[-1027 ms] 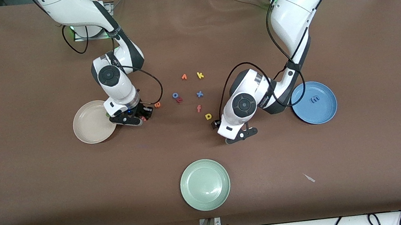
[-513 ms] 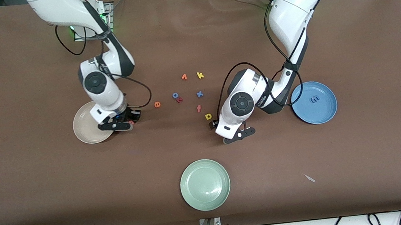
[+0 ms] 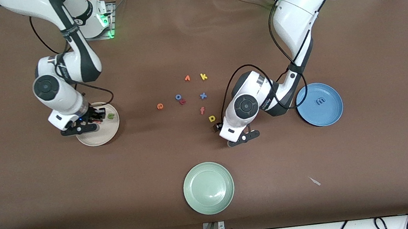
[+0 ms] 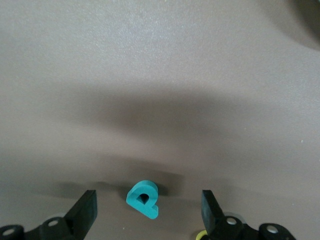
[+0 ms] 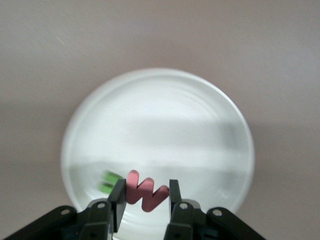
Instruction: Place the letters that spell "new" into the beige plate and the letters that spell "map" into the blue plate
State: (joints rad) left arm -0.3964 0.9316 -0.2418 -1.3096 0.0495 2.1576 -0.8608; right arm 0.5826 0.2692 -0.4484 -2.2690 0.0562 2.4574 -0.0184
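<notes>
My right gripper [image 5: 146, 192] is shut on the salmon-pink w [image 5: 145, 191] and hangs over the beige plate [image 5: 160, 120]. The green n [image 3: 111, 116] lies in that plate [image 3: 98, 137]. My left gripper [image 4: 149, 207] is open low over the table, one finger on each side of the teal p [image 4: 143, 199], apart from it. In the front view the left hand [image 3: 235, 138] hides the p. The yellow a [image 3: 212, 118] lies beside that hand. The orange e [image 3: 160, 106] lies on the table, toward the beige plate from the other loose letters. The blue m [image 3: 320, 100] is in the blue plate [image 3: 328, 114].
Other loose letters lie mid-table: an orange v [image 3: 187, 78], a yellow k [image 3: 203, 76], a blue x [image 3: 203, 95], an orange f [image 3: 202, 110] and a blue and a red piece [image 3: 180, 99]. A pale green plate [image 3: 208, 188] sits nearest the front camera.
My right arm has carried the w from beside the e to over the beige plate, uncovering the n. The left arm has shifted only slightly.
</notes>
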